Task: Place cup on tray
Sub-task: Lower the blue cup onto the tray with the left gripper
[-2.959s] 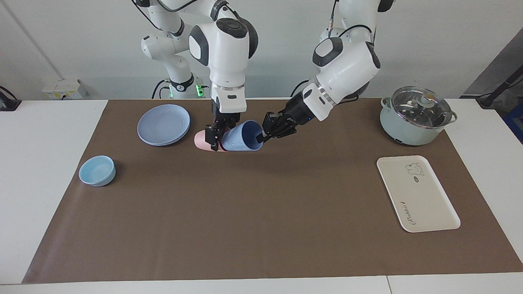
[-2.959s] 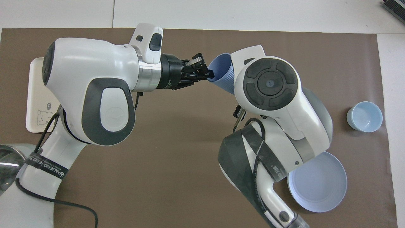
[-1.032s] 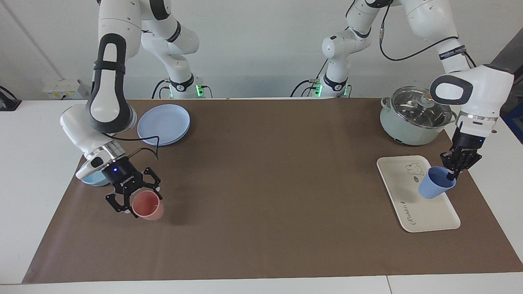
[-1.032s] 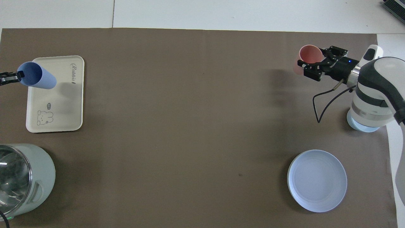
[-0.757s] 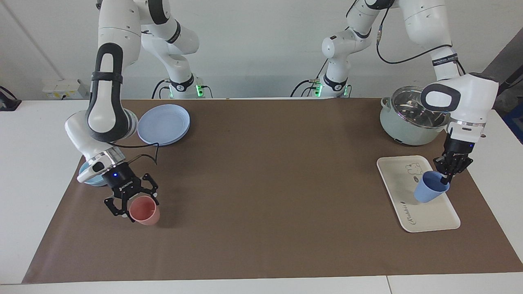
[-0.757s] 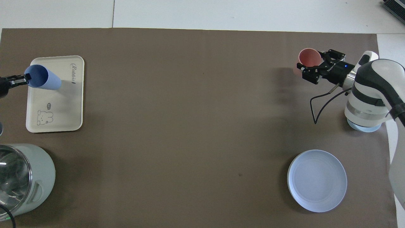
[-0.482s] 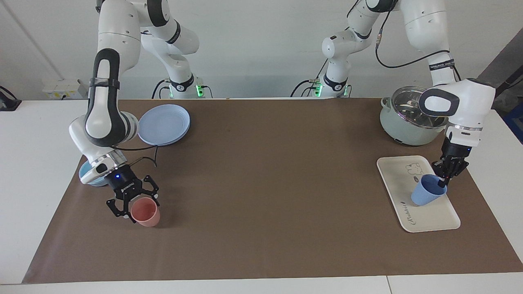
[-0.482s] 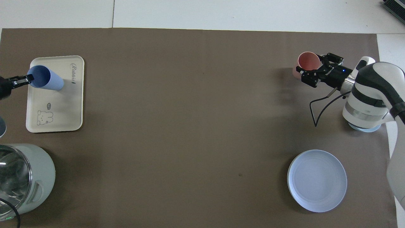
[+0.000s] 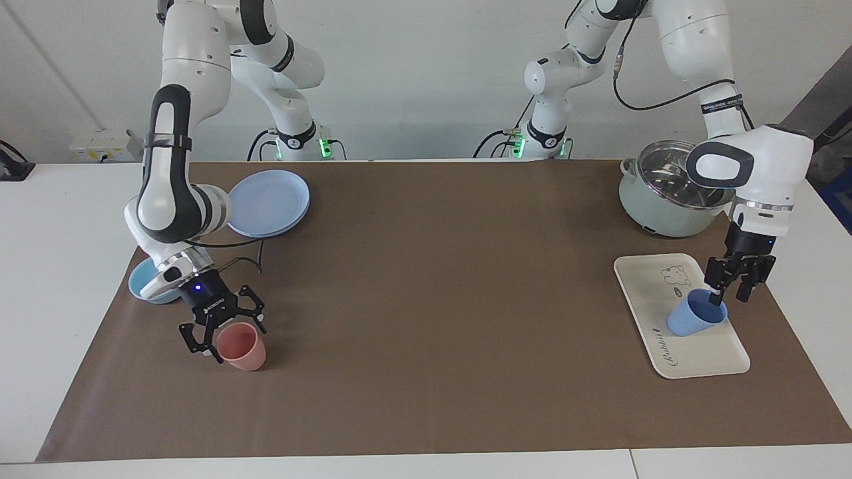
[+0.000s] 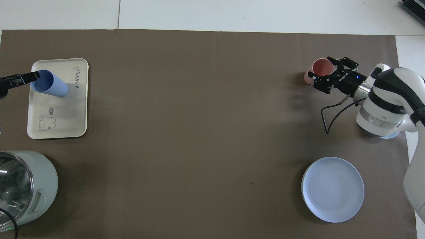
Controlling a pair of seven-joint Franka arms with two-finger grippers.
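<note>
The periwinkle-blue cup (image 9: pixel 694 319) stands upright on the cream-white tray (image 9: pixel 649 286) at the left arm's end of the table. My left gripper (image 9: pixel 731 297) is open just above the cup's rim, its fingers (image 9: pixel 715 297) spread to either side. In the overhead view the cup (image 10: pixel 51 85) sits on the tray (image 10: pixel 63 116), with the left gripper (image 10: pixel 25 78) at its rim. My right gripper (image 9: pixel 229 336) is open around a salmon-pink cup (image 9: pixel 244 347) that stands on the mat at the right arm's end; both also show in the overhead view, the right gripper (image 10: pixel 321 70) and the pink cup (image 10: pixel 319 67).
A round blue plate (image 9: pixel 268 201) lies near the right arm's base. A light-blue bowl (image 9: pixel 148 285) sits partly under the right arm. A pale green pot with a glass lid (image 9: pixel 665 189) stands nearer to the robots than the tray. The brown mat (image 9: pixel 439 299) covers the table.
My left gripper has lowered the blue cup onto the tray and opened its fingers. My right gripper has lowered the pink cup onto the mat and shifted a good way across the table.
</note>
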